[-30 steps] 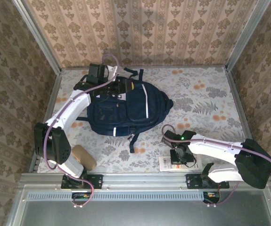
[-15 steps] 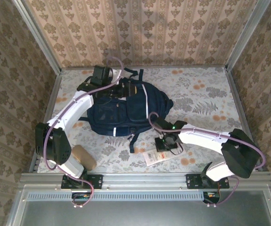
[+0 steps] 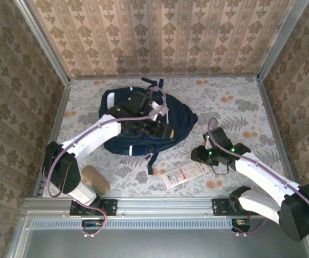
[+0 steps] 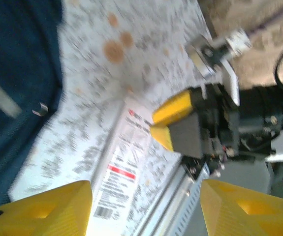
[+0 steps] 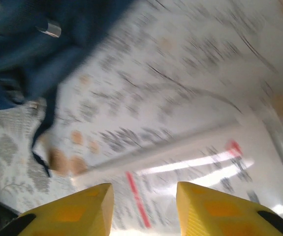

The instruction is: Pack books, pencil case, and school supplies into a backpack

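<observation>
Top view: set high above and behind the near edge of the counter (image 3: 235, 107), facing down and forward, far enough back to take in the whole surface, the backpack (image 3: 138, 115) and the long white packet (image 3: 182, 176).

Left wrist: close and blurred, looking past the left hand (image 4: 146, 209) at the bottom edge, slanting down toward the counter's near edge, with the right hand (image 4: 163, 122) straight ahead.

Right wrist: closer still, low over the floral surface, peering between its own fingers (image 5: 67, 211).

Shared by all three: the packet, an edge of the backpack, a stretch of floral counter.
</observation>
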Robot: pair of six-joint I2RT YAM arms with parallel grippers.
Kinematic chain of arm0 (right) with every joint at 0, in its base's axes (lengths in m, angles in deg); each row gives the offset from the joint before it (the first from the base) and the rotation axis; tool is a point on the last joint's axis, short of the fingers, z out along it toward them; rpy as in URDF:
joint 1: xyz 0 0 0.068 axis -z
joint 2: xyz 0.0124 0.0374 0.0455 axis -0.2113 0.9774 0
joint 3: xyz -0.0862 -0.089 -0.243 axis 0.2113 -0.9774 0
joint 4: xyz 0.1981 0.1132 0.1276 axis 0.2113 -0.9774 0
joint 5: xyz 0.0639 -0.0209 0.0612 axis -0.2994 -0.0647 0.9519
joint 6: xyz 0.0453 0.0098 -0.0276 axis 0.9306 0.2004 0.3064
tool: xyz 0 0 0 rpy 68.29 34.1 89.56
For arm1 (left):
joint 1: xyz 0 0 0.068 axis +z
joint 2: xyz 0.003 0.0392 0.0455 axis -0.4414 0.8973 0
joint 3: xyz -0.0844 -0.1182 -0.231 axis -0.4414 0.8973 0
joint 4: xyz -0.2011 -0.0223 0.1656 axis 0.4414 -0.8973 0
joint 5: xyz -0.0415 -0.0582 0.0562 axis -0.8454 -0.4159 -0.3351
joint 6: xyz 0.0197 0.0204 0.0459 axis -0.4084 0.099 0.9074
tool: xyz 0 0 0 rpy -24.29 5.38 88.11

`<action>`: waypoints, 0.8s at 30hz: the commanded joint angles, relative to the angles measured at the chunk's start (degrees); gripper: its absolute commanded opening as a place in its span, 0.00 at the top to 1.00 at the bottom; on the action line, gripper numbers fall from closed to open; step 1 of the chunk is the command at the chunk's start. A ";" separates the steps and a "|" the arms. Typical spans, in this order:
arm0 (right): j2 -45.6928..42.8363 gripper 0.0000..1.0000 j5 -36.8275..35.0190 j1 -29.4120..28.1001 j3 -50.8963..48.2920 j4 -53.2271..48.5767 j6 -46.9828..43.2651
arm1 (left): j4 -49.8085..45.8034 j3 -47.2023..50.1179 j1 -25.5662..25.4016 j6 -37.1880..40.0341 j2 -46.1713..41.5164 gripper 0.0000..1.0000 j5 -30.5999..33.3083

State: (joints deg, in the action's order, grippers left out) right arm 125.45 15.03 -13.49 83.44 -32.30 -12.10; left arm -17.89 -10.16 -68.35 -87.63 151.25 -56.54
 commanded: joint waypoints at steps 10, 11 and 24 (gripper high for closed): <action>-7.66 0.26 -11.65 3.34 -6.34 -6.09 6.74 | -4.48 6.11 -7.99 4.69 7.59 0.49 -0.41; -7.47 0.26 -9.88 4.54 -6.87 -3.47 6.26 | -4.18 7.64 -8.10 4.71 6.63 0.53 -1.05; 2.85 0.25 2.09 16.58 -8.61 15.32 2.17 | 13.35 24.75 -7.43 -8.77 1.64 0.72 -9.87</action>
State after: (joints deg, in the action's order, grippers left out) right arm 127.18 12.23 1.87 75.77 -21.70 -8.06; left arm -10.99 12.47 -76.33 -91.50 153.67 -62.33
